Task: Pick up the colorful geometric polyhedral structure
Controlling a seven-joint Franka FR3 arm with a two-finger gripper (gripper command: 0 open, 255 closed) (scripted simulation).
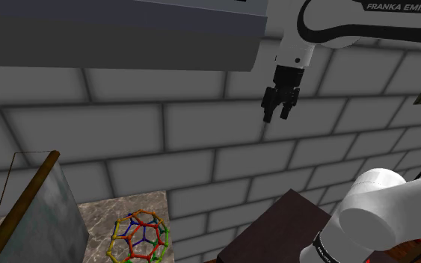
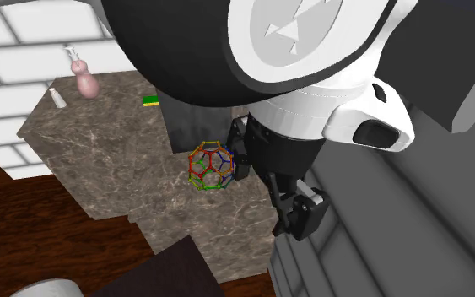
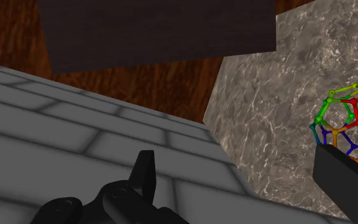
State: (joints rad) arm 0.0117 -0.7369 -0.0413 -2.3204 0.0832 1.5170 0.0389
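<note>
The colourful polyhedral frame [image 1: 137, 237] of red, orange, blue, green and yellow rods stands on a marble counter [image 1: 104, 213] at the shoulder view's lower left. My black gripper [image 1: 277, 115] hangs high above it and off to the right, in front of the grey brick wall, and touches nothing. In the wrist view my gripper [image 3: 234, 158] is open with nothing between its fingers; the frame [image 3: 349, 124] lies beyond the right finger [image 3: 343, 181], which hides its lower part. From the second exterior view the frame [image 2: 211, 165] sits mid-counter beside the black hand [image 2: 299, 215].
A tall grey panel with a wooden edge [image 1: 44, 209] leans close beside the frame. A pink bottle [image 2: 83, 78], a small white item [image 2: 58, 97] and a green item [image 2: 150, 100] sit at the counter's far side. A dark box [image 1: 276, 224] stands below the gripper, and a grey cabinet [image 1: 119, 33] overhangs above.
</note>
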